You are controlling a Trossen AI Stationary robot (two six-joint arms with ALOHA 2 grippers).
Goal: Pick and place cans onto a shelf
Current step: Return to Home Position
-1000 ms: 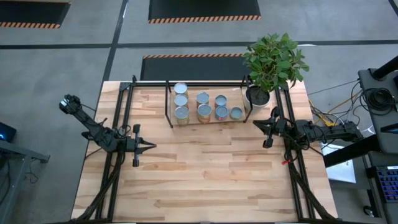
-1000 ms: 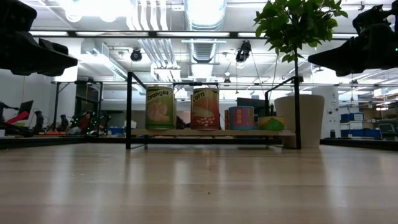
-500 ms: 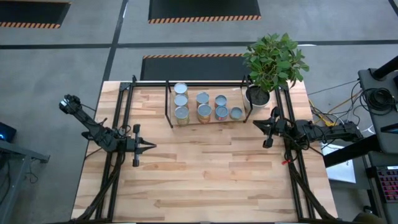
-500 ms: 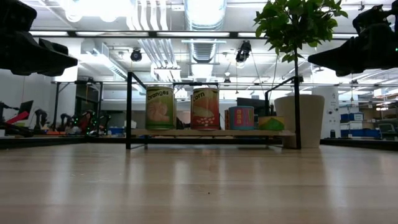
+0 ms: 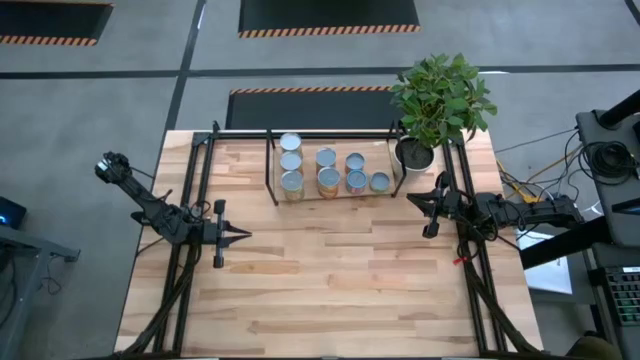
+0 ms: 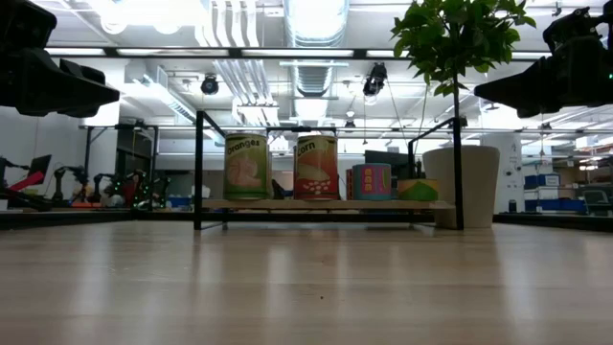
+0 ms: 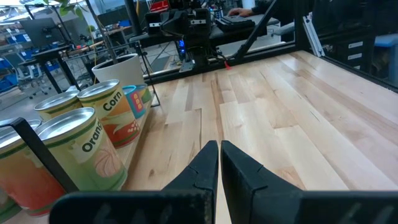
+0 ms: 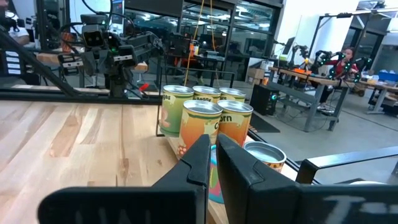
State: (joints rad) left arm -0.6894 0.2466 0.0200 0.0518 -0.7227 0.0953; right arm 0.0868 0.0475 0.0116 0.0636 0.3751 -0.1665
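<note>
Several cans stand upright in rows on the wooden board of the black-barred shelf at the table's far middle. In the low view an "Oranges" can and a "Corn" can stand at the front of the shelf board. My left gripper is shut and empty, above the table to the near left of the shelf; it also shows in its wrist view. My right gripper is shut and empty, just right of the shelf; it also shows in its wrist view.
A white pot with a green plant stands at the shelf's right end, close to my right gripper. Black frame bars run along both table sides. Bare wooden tabletop lies in front of the shelf.
</note>
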